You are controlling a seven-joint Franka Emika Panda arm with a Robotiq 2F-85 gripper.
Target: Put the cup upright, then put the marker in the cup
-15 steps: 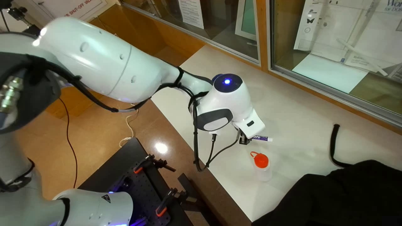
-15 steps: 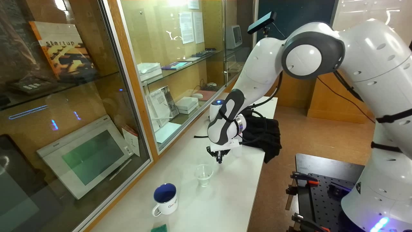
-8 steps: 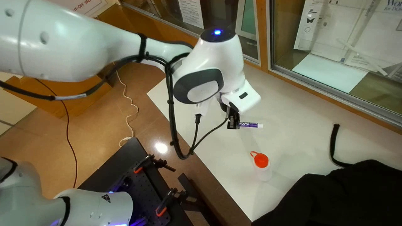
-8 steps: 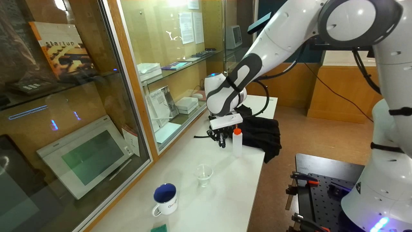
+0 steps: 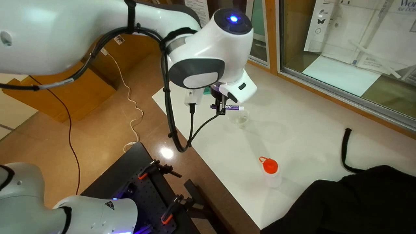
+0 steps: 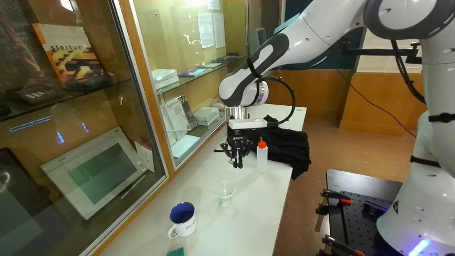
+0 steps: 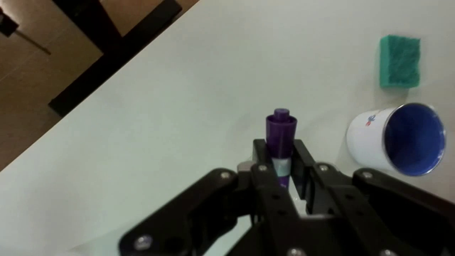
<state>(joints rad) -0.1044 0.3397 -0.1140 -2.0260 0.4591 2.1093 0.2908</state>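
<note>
1. Marker (image 7: 280, 137): pinched between my fingers (image 7: 302, 156), held above the table (image 6: 256, 213).
2. Blue-lined cup (image 6: 185, 226): upright on the table, so I judge that step done.
3. Remaining, I think: bringing the marker over and into the cup.

Table (image 5: 308, 113): in all 3 views.
Bottle (image 5: 271, 174): in both exterior views.
Cloth (image 5: 357, 204): near, in an exterior view from high above.
Mug (image 6: 183, 220): near, in an exterior view looking lengthwise.
Sponge (image 7: 401, 62): wrist view, close, facing down.
</note>
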